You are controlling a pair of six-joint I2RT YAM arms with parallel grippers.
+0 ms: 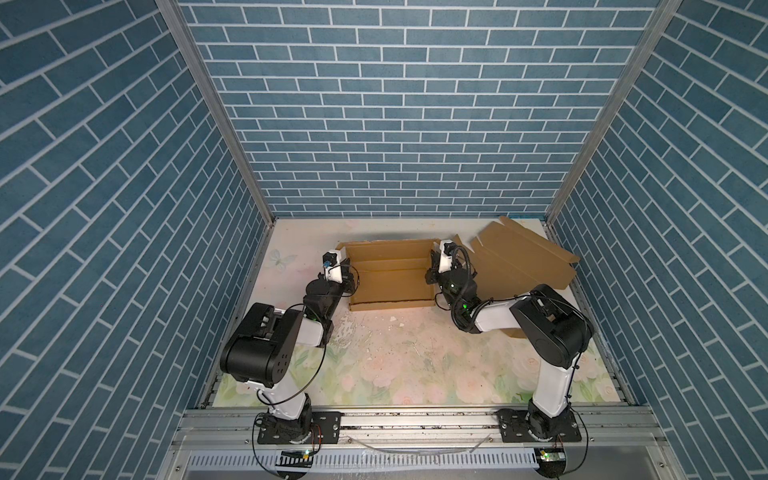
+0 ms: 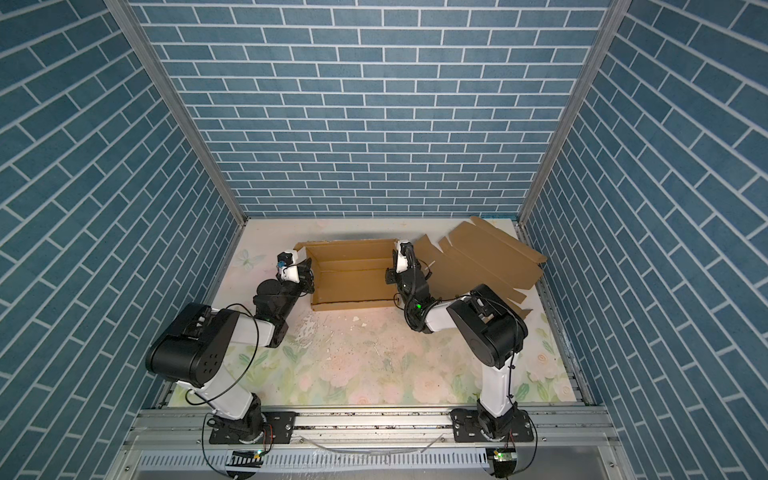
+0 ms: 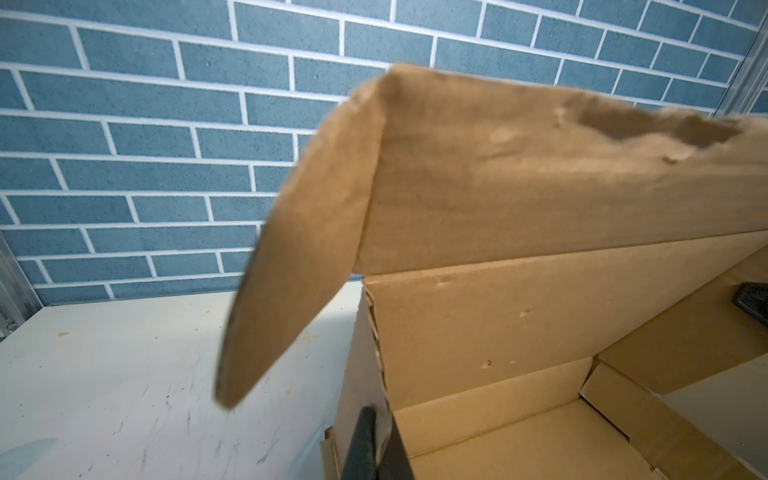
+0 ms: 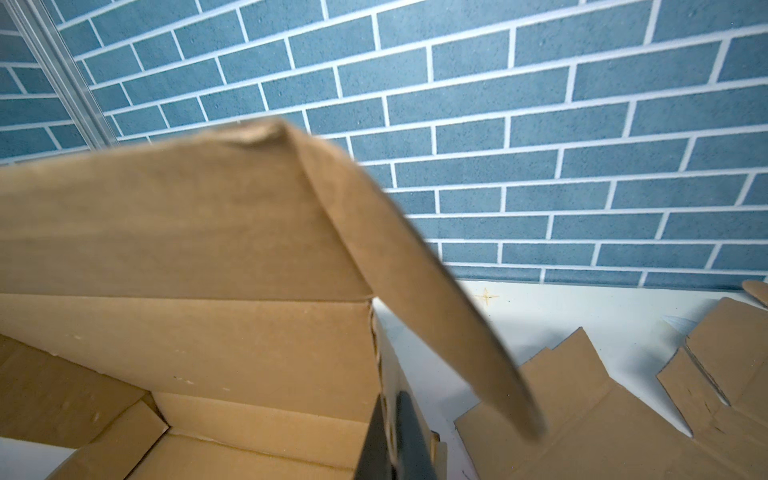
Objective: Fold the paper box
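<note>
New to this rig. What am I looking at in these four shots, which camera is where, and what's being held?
Two white-and-black robot arms are bolted at the near edge of a flower-printed tabletop, boxed in by blue brick-patterned walls. Two pictures are near-identical top views from one overhead stereo camera. The other two come from a camera on each arm's wrist, looking along its gripper. On the table stands a half-folded brown cardboard box, open on top. Beside it, on the right arm's side, lies a flat unfolded cardboard sheet. The left gripper is shut on one side wall of the box, the right gripper on the opposite wall; each wrist view shows dark fingers pinching the cardboard edge.
</note>
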